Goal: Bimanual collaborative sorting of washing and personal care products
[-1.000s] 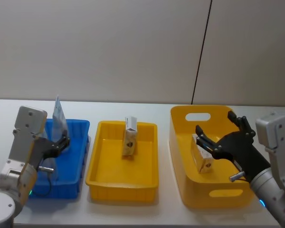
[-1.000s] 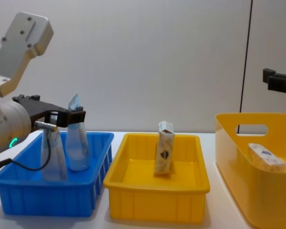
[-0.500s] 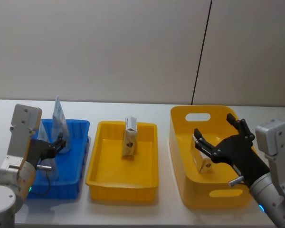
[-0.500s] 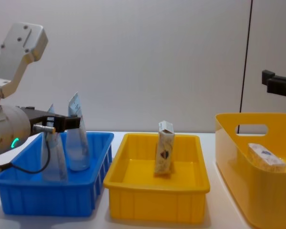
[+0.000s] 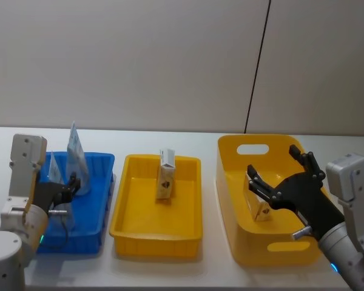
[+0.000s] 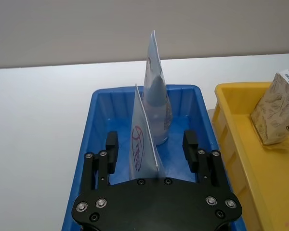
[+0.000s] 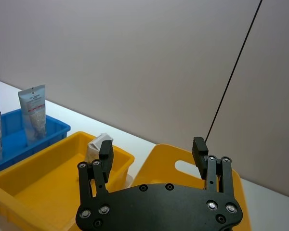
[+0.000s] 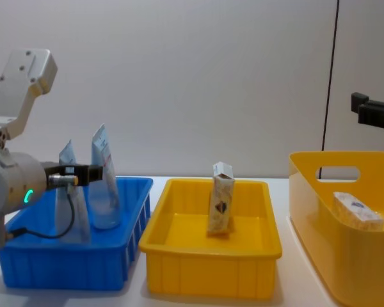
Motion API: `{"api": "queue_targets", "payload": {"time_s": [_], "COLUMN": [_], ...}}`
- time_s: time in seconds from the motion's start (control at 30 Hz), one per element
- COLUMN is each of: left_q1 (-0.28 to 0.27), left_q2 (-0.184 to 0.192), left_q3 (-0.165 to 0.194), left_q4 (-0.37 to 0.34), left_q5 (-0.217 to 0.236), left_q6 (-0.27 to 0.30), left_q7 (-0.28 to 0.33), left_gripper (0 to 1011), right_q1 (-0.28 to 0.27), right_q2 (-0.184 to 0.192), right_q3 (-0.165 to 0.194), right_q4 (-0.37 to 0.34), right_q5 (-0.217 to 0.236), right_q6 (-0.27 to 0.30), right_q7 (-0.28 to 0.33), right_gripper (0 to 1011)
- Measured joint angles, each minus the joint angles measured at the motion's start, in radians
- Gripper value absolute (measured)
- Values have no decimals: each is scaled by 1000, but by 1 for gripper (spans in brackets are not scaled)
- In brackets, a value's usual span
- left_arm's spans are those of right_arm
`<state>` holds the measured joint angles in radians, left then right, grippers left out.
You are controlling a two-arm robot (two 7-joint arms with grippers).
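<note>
Two pale blue-white tubes stand upright in the blue tray: a tall tube at the back and a nearer tube. My left gripper is open, its fingers on either side of the nearer tube without touching it. One beige carton stands in the middle yellow tray. Another carton lies in the deep yellow bin. My right gripper hangs open above that bin, over the carton.
The three containers stand in a row on the white table, with narrow gaps between them. A plain wall rises behind. The bin's walls are tall, with handle cut-outs.
My left gripper has come down and moved left, away from the tall tube, and now straddles the nearer tube. The right gripper has shifted only slightly above the bin.
</note>
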<state>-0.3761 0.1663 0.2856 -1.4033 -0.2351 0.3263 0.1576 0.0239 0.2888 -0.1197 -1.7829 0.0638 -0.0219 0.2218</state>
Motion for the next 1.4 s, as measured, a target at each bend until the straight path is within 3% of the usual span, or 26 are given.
{"api": "queue_targets", "payload": {"time_s": [0.57,0.93,1.4], "left_q1": [-41,-40,-12], "left_q2": [-54,-55,-10], "left_q3": [-27,-21,-10], "left_q4": [95,84,-45], "left_q5": [-18,1,25], "left_q6": [-6,-38,-85], "left_q7": [1,-13,-77], "left_gripper": [288,224,207], "right_q1": [-5,-5,-5], "right_q2": [-3,-8,-14], "right_q3": [-1,-3,-9], "right_q4": [-8,-8,-1], "right_q5": [-6,-7,1], "right_q6": [-1,-6,-17], "right_q7": [0,-1,-1], "right_gripper": [1004,1004,1004]}}
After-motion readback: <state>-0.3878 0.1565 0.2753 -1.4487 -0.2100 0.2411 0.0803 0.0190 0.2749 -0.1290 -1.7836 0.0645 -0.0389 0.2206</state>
